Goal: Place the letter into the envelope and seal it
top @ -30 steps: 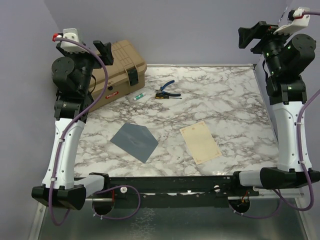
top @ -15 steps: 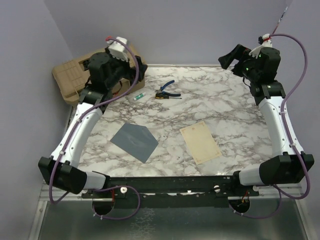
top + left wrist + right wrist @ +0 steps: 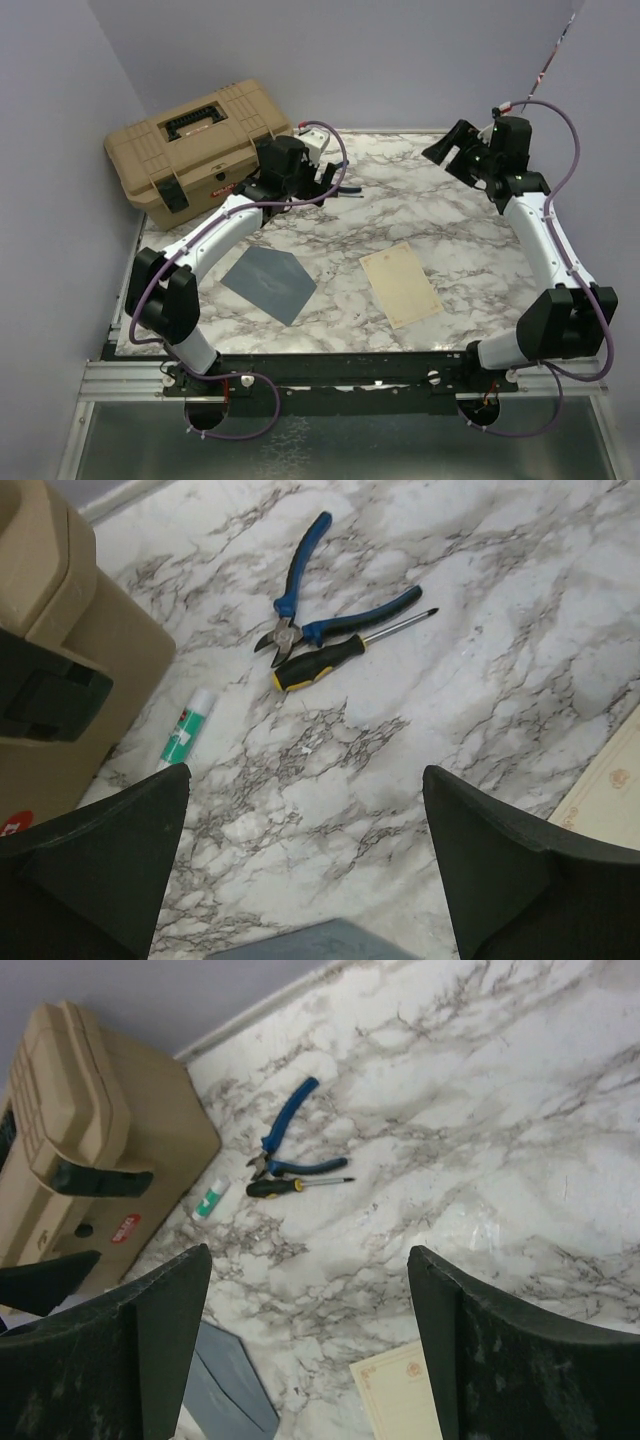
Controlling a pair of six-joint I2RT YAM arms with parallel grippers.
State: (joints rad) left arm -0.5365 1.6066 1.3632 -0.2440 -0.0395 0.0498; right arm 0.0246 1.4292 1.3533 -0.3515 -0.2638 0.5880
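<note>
- The envelope lies flat on the front left of the surface. The letter lies flat to its right, well apart from it. Nothing touches either one.
- From above the envelope is a plain blue-grey shape with one pointed side. I cannot tell whether its flap is open or folded.
- In the left wrist view only a sliver of the envelope shows at the bottom edge, and one corner of the letter at the right edge.
- In the right wrist view the bottom edge cuts off both sheets, and a dark finger covers part of the envelope.
- The left jaws are spread wide and empty, hanging over the surface beside the toolbox.
- The right jaws are also spread wide and empty, raised over the far right of the surface.
- The tan toolbox stands at the far left with its lid down. Both wrist views crop it.
- Blue-handled pliers lie just beside a black-and-yellow screwdriver, with a glue stick near the toolbox.
- From above, the left arm hides nearly all of these three.
</note>
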